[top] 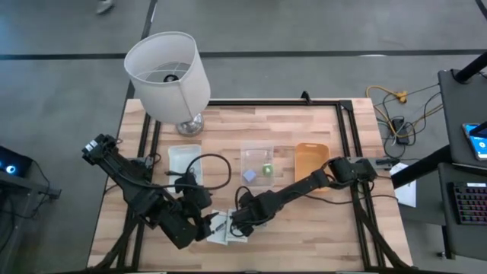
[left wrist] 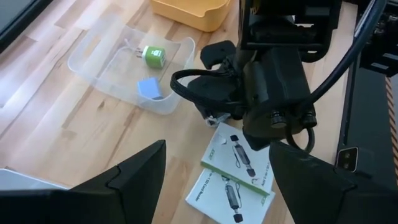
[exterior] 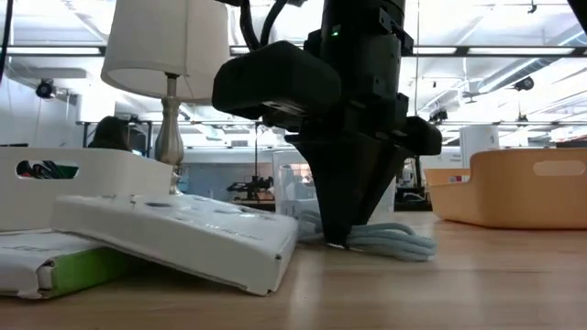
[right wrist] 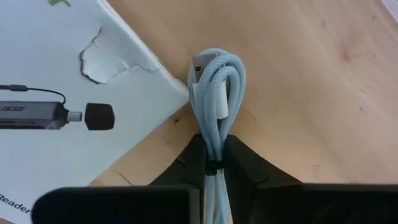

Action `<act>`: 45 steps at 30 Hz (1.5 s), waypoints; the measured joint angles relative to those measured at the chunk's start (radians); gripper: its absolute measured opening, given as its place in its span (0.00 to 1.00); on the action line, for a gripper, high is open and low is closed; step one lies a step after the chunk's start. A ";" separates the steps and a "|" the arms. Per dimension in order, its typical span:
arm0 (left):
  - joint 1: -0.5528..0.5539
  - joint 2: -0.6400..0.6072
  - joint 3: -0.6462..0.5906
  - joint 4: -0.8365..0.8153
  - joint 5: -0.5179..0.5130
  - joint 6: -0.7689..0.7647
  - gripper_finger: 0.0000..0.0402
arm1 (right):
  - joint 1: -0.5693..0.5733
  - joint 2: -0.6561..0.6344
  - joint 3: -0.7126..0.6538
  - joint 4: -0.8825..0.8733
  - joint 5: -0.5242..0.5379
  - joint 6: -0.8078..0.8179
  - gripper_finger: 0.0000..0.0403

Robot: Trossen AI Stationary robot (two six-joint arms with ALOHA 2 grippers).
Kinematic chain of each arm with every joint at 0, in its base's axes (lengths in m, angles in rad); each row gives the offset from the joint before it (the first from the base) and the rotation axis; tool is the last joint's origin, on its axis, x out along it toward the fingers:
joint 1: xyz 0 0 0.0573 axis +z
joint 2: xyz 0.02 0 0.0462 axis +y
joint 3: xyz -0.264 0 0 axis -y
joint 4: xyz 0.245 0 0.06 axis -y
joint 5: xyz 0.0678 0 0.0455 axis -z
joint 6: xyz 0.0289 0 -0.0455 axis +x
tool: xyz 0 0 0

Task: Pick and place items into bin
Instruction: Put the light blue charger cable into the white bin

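Observation:
Two flat white packets with pen-like prints lie overlapping on the wooden table near its near edge, the upper one resting on the lower. A pale blue coiled cable lies beside their corner. My right gripper points down at it and is shut on it. My left gripper hovers open just left of the packets. A clear bin holds a small green piece and a blue-grey piece. My right gripper pinches the coiled cable's bundle between its two fingers, around its middle, at the black tie. The fingers come from above, pointing down. The rest of the bundle lies on the table beside the fingertips.
A big white lamp stands at the table's far left. A white tray sits left of the clear bin and an orange bin right of it. Black rails frame the table.

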 joint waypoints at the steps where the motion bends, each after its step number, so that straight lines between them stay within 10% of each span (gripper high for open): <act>1: 0.000 0.000 0.000 0.000 -0.005 -0.001 0.67 | 0.000 -0.003 0.000 0.004 0.010 0.000 0.05; 18: -0.030 -0.035 -0.001 -0.143 -0.170 -0.288 0.67 | 0.027 -0.277 0.000 0.087 0.420 -0.254 0.05; 32: -0.041 -0.125 -0.208 -0.112 -0.290 -0.549 0.68 | 0.011 -0.323 0.000 0.244 0.277 -0.629 0.05; 45: -0.050 -0.267 -0.434 0.086 -0.338 -0.252 0.71 | -0.096 -0.314 0.000 0.376 0.158 -0.797 0.05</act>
